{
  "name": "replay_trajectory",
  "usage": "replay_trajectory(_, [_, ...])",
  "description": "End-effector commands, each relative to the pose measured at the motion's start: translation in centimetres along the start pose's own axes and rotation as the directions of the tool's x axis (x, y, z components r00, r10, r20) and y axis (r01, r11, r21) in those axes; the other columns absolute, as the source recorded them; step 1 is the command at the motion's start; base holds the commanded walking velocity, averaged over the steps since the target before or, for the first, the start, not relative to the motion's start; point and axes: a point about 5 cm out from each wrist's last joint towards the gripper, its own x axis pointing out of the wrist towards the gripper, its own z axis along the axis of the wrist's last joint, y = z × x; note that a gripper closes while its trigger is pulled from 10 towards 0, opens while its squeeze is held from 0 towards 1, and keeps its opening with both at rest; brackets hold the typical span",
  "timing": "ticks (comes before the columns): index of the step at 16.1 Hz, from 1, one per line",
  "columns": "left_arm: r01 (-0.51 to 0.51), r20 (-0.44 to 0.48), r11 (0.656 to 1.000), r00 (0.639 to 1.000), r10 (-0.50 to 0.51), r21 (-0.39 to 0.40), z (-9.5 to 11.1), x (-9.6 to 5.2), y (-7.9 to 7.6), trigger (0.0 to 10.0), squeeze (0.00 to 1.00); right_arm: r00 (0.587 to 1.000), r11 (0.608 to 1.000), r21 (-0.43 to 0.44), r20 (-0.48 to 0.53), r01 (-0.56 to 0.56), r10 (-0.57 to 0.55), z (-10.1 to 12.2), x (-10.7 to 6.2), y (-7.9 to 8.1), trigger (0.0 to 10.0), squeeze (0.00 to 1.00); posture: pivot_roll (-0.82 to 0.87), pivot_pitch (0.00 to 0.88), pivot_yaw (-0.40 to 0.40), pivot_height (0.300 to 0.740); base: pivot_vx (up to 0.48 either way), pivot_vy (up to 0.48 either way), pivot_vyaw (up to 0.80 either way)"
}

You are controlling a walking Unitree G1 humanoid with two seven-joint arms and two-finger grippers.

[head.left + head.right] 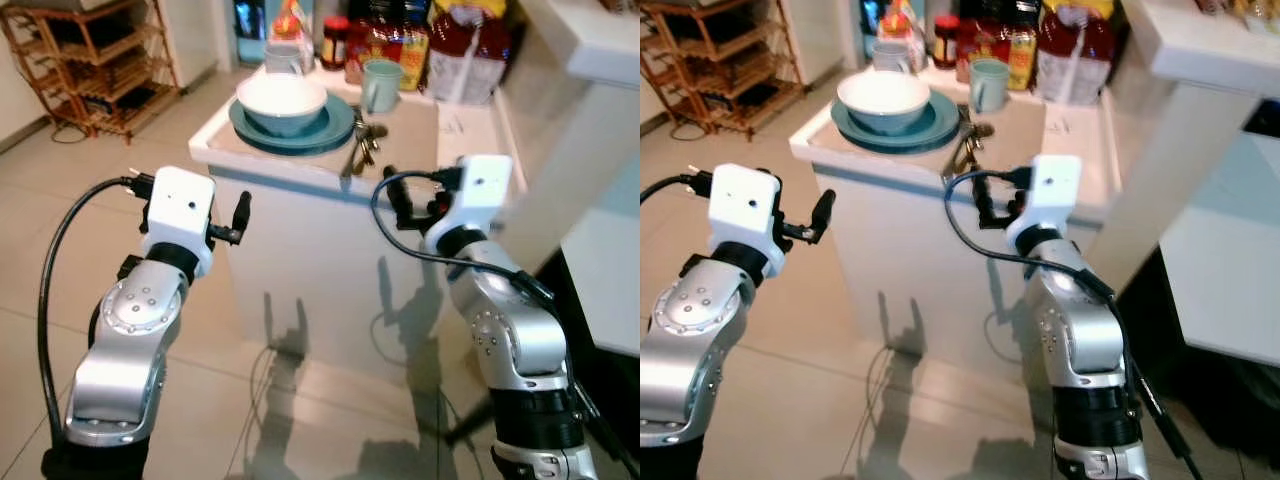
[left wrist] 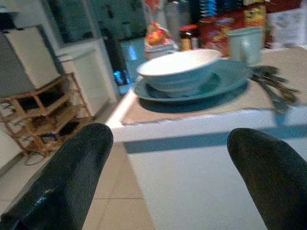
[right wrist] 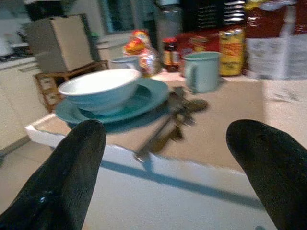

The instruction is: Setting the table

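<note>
We saw the bowl [image 1: 281,102] stacked on the plate [image 1: 335,130] atop the counter [image 1: 420,150]; likely heavy, fragile, slick ceramic, best taken by the rim. Left gripper [image 2: 168,167] and right gripper [image 3: 165,163] hovered spread, empty.

White counter [image 1: 300,230]: mat [image 1: 410,135], plate [image 1: 340,125], cutlery [image 1: 362,148], mug [image 1: 380,85].

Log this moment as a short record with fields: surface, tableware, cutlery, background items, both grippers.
surface: white counter with a beige placemat
tableware: white-and-teal ceramic bowl sits in a teal plate; pale green mug stands beside the plate
cutlery: metal cutlery pile lies on the placemat, by the plate
background items: jars and bottles behind the mug; wooden rack on the floor
left gripper: open, raised before the counter, holding nothing
right gripper: open, raised before the counter, holding nothing
</note>
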Motion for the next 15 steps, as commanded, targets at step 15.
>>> replay_trajectory(15, [0.017, 0.008, 0.999, 1.0, -0.018, 0.034, 0.26, 0.42, 0.23, 10.0, 0.0, 1.0, 0.999, 0.03, -0.017, 0.014, -0.013, -0.19, 0.01, 0.31, 10.0, 0.0, 0.06, 0.018, -0.029, 0.74, 0.186, 0.16, -0.21])
